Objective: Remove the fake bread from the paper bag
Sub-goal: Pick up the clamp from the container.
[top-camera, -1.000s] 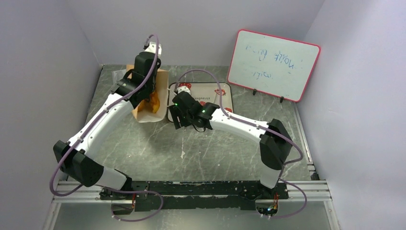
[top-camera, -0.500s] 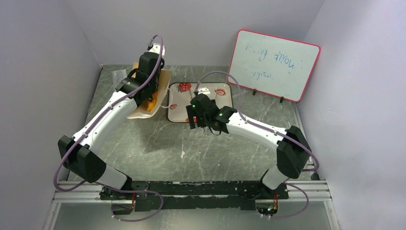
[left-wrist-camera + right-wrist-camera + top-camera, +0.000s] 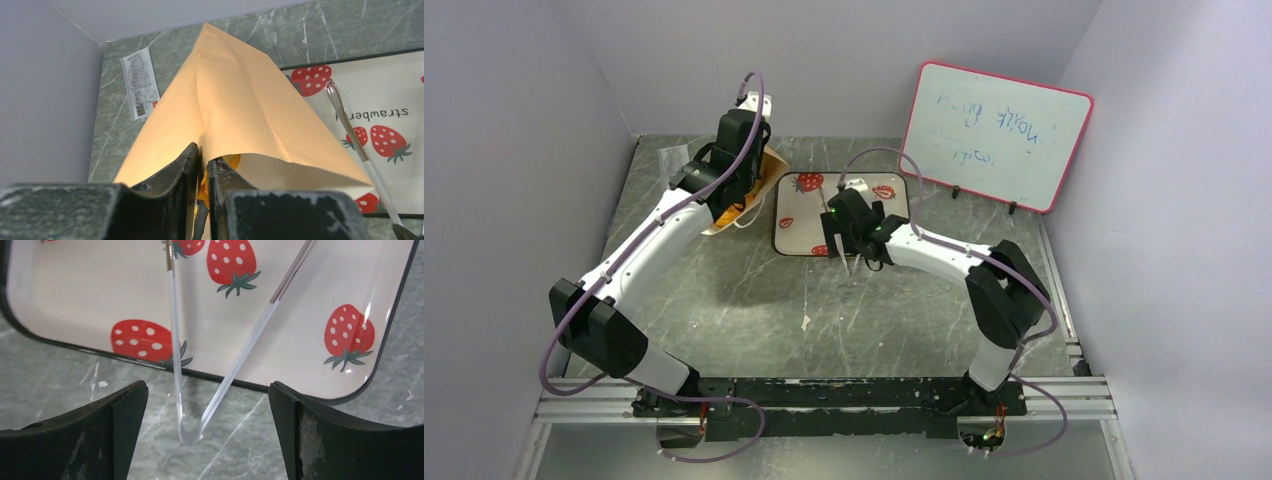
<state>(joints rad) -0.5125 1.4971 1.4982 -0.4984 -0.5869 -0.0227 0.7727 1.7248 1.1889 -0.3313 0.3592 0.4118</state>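
The paper bag [image 3: 235,100] is hanging left of the tray [image 3: 310,300].
Across its near rim the tongs [image 3: 173,340] are lying, bend resting on the table [image 3: 754,300].

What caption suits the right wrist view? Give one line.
Right fingers spread wide above silver tongs lying across the rim of the strawberry tray.

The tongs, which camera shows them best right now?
The right wrist view: the tongs show both arms and the joining bend sharply, arms over the strawberry tray, bend off its rim, in front of the open right gripper. The left wrist view shows mainly one arm; the top external view shows just a thin pale sliver.
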